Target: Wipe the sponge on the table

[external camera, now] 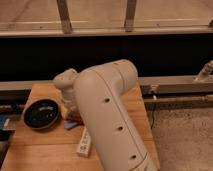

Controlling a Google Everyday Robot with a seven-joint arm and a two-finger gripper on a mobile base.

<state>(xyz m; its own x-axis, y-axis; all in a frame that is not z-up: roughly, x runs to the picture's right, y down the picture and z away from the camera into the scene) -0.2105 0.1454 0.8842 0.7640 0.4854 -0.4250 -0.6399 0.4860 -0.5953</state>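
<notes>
Table: light-brown wooden butcher-block tabletop (45, 155) with plank seams, filling the lower left of the view. The table's far edge runs along a grey rail (172, 84).
Arm: 1 thick cream-white robot arm (107, 115) with small dark holes rises from the bottom edge. It bends at a rounded elbow over the table's far side, then turns down to the left through a knobbly wrist.
Gripper: the gripper (67, 106) hangs below that wrist, low over the table, just right of the pan and just above the sponge. Most of it is hidden behind the arm.
Gripper state: apart or together, it cannot be told; whether it touches the sponge is hidden too.
Sponge: small flat light-blue sponge (70, 125) lies on the table near its middle. Only 1 corner shows from under the arm, between the pan and the pale block.
Red-brown thing: dark red-brown oblong thing (75, 118) just beside the sponge on its far side, partly covered by the arm.
Pan: round black pan (42, 114) on the table's left part, with pale specks inside, near the sponge but apart from it.
Block: pale rectangular block with dark marks (84, 142) lies on the table nearer the camera than the sponge, its right edge meeting the arm's outline.
Floor: speckled grey floor (185, 135) to the right of the table.
</notes>
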